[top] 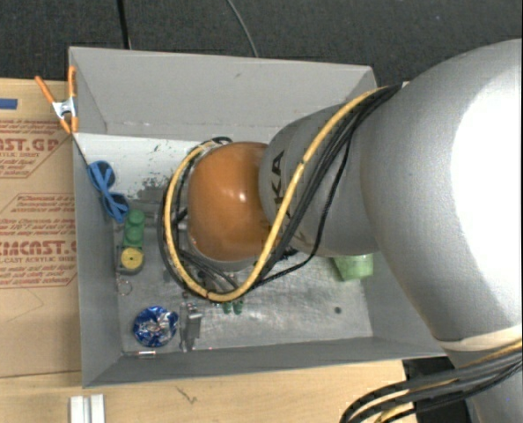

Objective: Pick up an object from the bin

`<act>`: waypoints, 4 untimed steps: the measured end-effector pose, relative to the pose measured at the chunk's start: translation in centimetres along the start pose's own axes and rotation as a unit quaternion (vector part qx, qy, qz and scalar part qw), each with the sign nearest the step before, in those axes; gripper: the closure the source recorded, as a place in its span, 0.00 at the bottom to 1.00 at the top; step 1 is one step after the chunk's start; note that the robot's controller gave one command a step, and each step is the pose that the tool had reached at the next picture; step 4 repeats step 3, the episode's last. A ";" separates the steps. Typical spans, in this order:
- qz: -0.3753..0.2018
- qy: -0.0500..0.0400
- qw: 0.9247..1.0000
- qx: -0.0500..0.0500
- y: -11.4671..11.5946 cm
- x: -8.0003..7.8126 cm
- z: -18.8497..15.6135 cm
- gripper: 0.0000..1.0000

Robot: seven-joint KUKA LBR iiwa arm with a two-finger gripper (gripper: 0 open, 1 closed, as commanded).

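The orange wrist cover point(226, 203) hides the jaws, so their state I cannot tell. The green peg point(135, 227) and yellow disc point(131, 258) lie just beside it, toward the view's left.

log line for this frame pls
arm: orange wrist cover over bin centre-left | nearest: green peg, yellow disc, blue foil wad | held: cannot tell

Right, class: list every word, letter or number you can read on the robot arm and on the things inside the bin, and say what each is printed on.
"KA": black letters running down the silver arm; cables cover anything further.
Blue crinkled wrapper, front left of the bin: pale marks, too small to read.
Yellow disc, green peg, blue loop, pale green block: no text.
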State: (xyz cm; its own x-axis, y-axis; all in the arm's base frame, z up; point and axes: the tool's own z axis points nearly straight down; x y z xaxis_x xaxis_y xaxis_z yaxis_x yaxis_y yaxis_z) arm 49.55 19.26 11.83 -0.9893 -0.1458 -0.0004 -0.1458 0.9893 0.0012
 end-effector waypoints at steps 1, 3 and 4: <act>-0.009 -0.003 1.000 -0.001 3.0 0.2 4.6 0.00; -0.185 -0.004 0.983 0.001 -1.2 -0.9 -11.4 1.00; -0.185 -0.004 0.983 0.001 -1.2 -0.9 -11.4 1.00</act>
